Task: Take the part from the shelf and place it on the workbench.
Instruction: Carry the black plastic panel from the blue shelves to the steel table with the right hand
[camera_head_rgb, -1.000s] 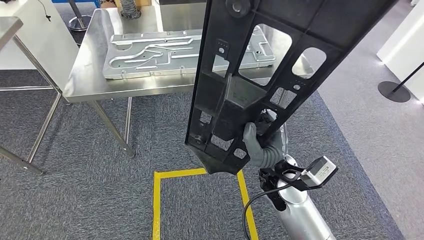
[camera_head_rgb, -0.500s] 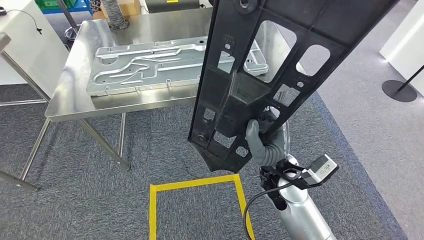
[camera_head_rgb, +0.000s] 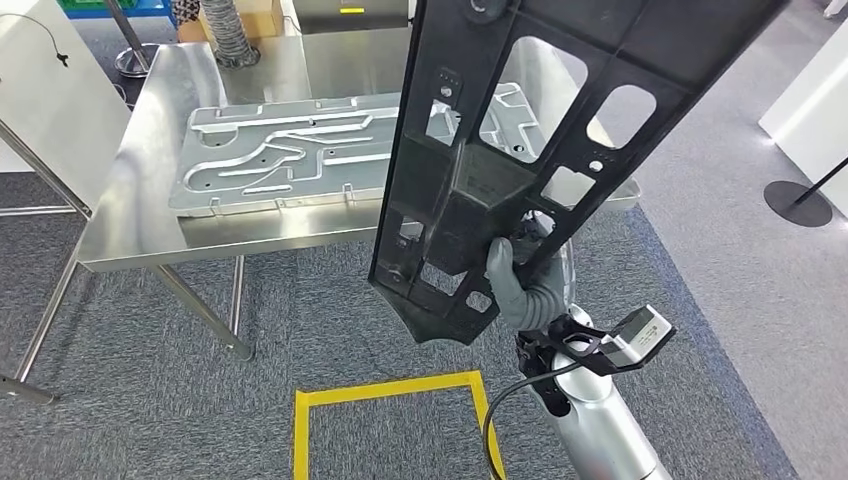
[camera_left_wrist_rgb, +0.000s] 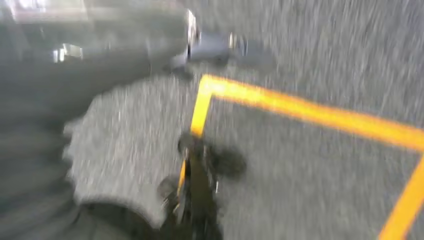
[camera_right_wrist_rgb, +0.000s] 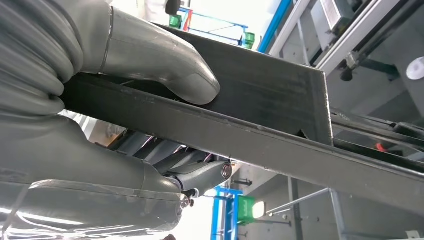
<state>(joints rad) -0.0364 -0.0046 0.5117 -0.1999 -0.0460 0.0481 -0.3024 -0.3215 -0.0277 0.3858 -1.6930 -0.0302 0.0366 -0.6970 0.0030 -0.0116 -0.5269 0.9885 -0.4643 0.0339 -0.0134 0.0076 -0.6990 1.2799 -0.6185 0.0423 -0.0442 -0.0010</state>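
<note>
A large black plastic frame part (camera_head_rgb: 560, 110) with several cut-outs stands nearly upright in front of me, tilted to the right. My right hand (camera_head_rgb: 520, 285) grips it near its lower end. In the right wrist view the thumb (camera_right_wrist_rgb: 165, 65) presses on the part's flat black edge (camera_right_wrist_rgb: 270, 100), and the fingers wrap under it. The steel workbench (camera_head_rgb: 140, 200) stands ahead and to the left, partly hidden by the part. My left hand (camera_left_wrist_rgb: 60, 100) is a grey blur in the left wrist view over grey carpet; how its fingers lie is unclear.
A silver stamped metal plate (camera_head_rgb: 290, 160) lies across the workbench top. A yellow tape square (camera_head_rgb: 385, 390) marks the carpet in front of the bench. A second table's leg (camera_head_rgb: 40, 170) stands at the left, a stanchion base (camera_head_rgb: 797, 200) and a white cabinet (camera_head_rgb: 815, 90) at the right.
The whole picture has shifted: the camera has moved towards the workbench, and the bench and yellow square sit lower in view. My right hand keeps the same hold on the black part.
</note>
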